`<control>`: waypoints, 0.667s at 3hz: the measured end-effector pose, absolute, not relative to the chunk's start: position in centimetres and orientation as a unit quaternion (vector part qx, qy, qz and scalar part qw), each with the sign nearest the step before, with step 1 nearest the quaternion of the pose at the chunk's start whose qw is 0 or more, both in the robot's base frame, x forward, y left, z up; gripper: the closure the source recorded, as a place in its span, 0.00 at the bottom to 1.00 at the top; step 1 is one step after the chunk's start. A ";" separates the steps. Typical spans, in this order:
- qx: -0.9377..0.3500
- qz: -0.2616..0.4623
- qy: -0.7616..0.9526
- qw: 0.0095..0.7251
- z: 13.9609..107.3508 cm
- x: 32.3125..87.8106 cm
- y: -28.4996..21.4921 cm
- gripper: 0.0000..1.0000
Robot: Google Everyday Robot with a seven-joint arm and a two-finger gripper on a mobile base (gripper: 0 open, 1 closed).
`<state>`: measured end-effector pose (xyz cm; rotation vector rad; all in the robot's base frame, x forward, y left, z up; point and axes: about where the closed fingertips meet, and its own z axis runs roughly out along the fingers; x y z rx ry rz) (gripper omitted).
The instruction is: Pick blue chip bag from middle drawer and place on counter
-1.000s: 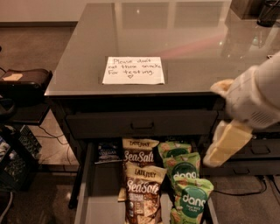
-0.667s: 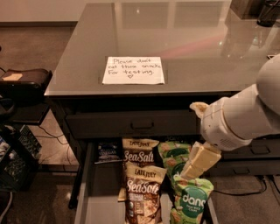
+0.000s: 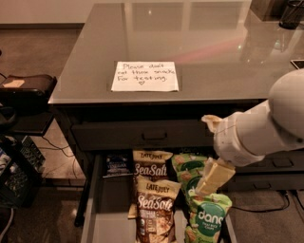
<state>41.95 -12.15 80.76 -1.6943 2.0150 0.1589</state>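
Observation:
The small dark blue chip bag (image 3: 117, 164) lies at the back left of the open middle drawer (image 3: 97, 209), just under the closed drawer front above it. Two brown "Sea Salt" bags (image 3: 153, 199) lie in the drawer's middle and green "dang" bags (image 3: 202, 209) on its right. My white arm comes in from the right, and my gripper (image 3: 213, 176) hangs over the green bags, to the right of the blue bag and apart from it. The glossy grey counter (image 3: 213, 52) carries a white handwritten note (image 3: 145, 76).
A closed drawer front with a slot handle (image 3: 154, 135) sits above the open drawer. A black crate (image 3: 19, 173) and cables stand on the floor at left, under a dark side shelf (image 3: 26, 85). Dark objects (image 3: 289, 12) sit at the counter's far right corner.
My arm has swung leftward and down from the right edge, bringing the gripper over the green bags in the drawer. The bags have not moved.

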 end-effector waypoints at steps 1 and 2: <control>-0.658 0.045 0.704 0.262 76.4 43.0 -10.3 0.00; -0.677 0.046 0.678 0.282 71.9 44.3 -7.6 0.00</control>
